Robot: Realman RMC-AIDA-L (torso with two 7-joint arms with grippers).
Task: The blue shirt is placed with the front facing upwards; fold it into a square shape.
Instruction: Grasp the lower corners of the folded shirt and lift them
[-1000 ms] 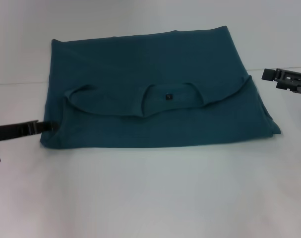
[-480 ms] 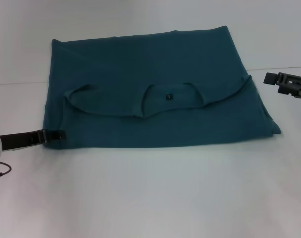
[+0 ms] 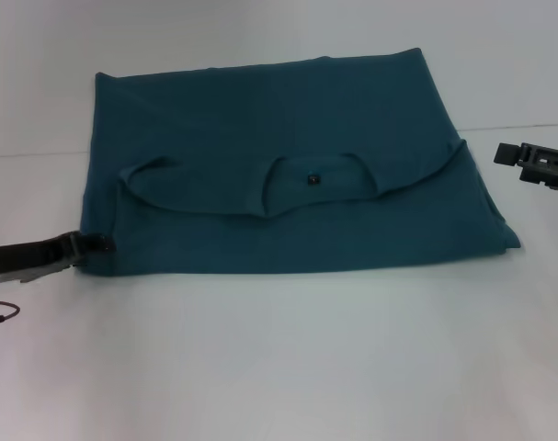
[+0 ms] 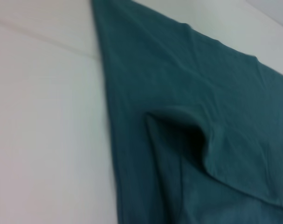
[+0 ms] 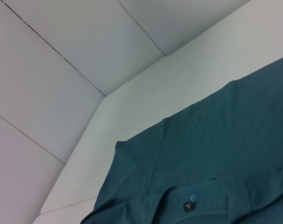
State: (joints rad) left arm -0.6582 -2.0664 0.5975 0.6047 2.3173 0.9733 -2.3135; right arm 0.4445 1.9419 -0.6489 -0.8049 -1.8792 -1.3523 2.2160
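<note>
Reaching in low from the left edge of the head view, the left gripper (image 3: 96,243) touches the lower-left corner of the blue shirt (image 3: 288,156); whether it grips the cloth or not cannot be told. That shirt lies folded across the middle of the white table (image 3: 288,358), collar (image 3: 311,188) and small black label (image 3: 313,179) facing up, with bare table all round it. At the right edge, the right gripper (image 3: 505,154) hovers beside the shirt's right side, apart from it; its fingers cannot be made out.
</note>
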